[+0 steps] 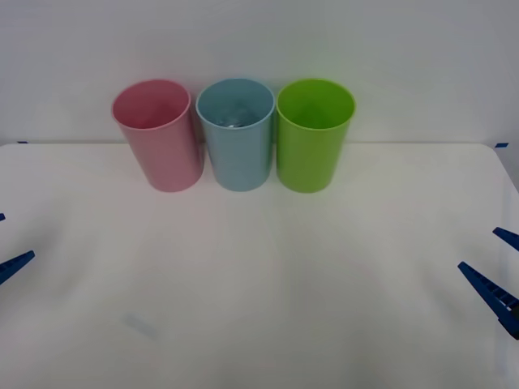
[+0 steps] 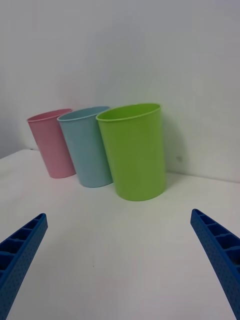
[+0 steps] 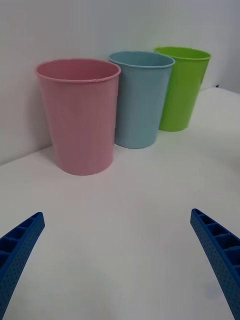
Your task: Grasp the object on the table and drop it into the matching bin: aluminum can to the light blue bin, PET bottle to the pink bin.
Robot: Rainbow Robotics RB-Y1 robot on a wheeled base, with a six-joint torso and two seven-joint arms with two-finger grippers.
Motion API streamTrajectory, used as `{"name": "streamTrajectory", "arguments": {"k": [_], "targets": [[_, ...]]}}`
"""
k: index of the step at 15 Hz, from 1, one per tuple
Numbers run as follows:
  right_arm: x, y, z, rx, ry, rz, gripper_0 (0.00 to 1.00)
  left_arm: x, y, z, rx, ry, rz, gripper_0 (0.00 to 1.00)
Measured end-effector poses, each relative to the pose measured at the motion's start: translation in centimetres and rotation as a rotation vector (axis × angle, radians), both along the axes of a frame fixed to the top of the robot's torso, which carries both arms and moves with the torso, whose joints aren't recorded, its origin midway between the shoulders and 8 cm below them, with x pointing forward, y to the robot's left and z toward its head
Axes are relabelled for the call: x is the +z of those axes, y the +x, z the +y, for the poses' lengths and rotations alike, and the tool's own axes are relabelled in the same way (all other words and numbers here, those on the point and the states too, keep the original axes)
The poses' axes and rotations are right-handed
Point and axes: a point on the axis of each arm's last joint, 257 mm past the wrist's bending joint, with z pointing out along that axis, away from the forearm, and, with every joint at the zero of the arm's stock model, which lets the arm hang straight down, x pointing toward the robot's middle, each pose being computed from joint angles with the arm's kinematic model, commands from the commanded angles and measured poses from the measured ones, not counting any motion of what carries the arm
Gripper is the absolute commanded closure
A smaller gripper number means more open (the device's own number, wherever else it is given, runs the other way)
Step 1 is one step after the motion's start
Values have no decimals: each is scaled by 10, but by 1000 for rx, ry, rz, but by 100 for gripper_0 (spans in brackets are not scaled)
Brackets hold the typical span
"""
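Three bins stand in a row at the far edge of the table (image 1: 259, 308): the pink bin (image 1: 162, 138), light blue bin (image 1: 237, 138) and lime green bin (image 1: 312, 138). A silvery glint inside the light blue bin may be the aluminum can (image 1: 233, 120). The left gripper (image 3: 120, 260) and right gripper (image 2: 120, 260) hover wide open and empty, well apart at the table's sides

Light blue bin (image 1: 236, 138) contents too blurred to identify

The left gripper (image 1: 6, 243) sits at nine o'clock, fingers spread wide. The right gripper (image 1: 503, 267) sits at three o'clock, fingers likewise spread wide.
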Motion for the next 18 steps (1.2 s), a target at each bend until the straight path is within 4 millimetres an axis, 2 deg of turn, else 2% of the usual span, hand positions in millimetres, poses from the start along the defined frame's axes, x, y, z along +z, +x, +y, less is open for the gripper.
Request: {"name": "streamTrajectory", "arguments": {"k": [4,8,14,18], "targets": [[0,0,0,0,0,0,0,-1,-5,4,10,-5,8,0],[0,0,0,0,0,0,0,-5,-19,14,15,18,24,0],[0,0,0,0,0,0,0,-10,-64,50,87,69,66,0],[0,0,0,0,0,0,0,-14,-70,53,101,71,85,0]]}}
